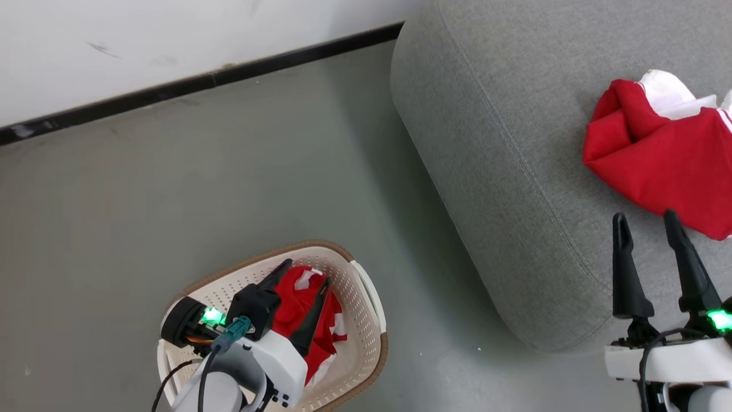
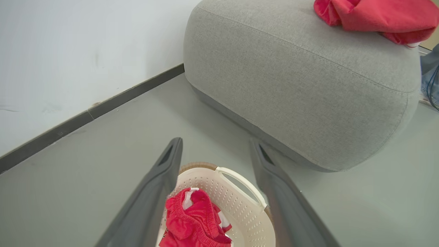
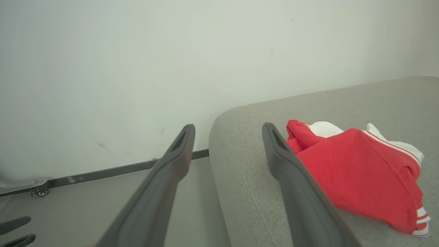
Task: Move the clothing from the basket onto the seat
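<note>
head view, transfer partly done. left hand hung over the basket with its two fingers spread to their widest and nothing pinched between them. the spread was probably set so the fingers could straddle the crumpled red clothing, which lay directly beneath and between them in the basket's bottom. whether the fingertips touched the fabric could not be told. right hand was likewise fully parted and empty, held above the near edge of the seat. a red-and-white garment lay on the cushion just beyond its fingertips and a little to its right, apart from them, which suggested a piece already delivered and let go. the basket stood on the floor, with the seat's rounded end off to the left hand's right, presumably kept near so that each carry was short. count: two hands, both empty; one basket; one seat; one garment on the seat; one red heap in the basket, and whether that heap was a single piece or several could not be told.
</note>
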Tool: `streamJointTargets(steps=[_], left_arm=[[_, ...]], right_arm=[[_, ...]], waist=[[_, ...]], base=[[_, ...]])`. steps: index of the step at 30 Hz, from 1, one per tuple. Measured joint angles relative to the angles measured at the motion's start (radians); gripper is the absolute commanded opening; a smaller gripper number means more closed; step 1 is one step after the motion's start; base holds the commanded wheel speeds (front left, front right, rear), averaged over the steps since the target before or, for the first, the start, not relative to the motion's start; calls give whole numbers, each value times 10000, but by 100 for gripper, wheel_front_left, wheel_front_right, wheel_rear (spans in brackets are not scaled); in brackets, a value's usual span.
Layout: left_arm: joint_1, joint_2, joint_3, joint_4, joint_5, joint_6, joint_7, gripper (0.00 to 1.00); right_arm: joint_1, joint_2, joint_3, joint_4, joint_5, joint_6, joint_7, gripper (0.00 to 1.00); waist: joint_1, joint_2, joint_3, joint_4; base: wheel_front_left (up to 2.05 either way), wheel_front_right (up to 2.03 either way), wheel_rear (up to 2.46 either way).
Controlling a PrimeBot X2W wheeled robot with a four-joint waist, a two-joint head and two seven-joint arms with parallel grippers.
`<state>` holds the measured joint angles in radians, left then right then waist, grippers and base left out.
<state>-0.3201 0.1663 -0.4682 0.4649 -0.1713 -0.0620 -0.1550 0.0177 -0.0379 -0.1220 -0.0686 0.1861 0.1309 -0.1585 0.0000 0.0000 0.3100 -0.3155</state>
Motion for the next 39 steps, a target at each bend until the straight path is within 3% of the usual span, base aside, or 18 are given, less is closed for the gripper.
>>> streamJointTargets(steps=[23, 39], left_arm=[[-1350, 253, 75, 2098, 286, 6, 230, 100], [-2343, 456, 159, 3214, 546, 274, 334, 100]], right_arm=[[-1456, 4, 109, -182, 546, 0, -397, 100], [-2300, 6, 330, -17, 976, 0, -631, 100]], waist=[[0, 0, 2156, -573], [0, 0, 3465, -971]], base=[[0, 0, 0], [0, 0, 0]])
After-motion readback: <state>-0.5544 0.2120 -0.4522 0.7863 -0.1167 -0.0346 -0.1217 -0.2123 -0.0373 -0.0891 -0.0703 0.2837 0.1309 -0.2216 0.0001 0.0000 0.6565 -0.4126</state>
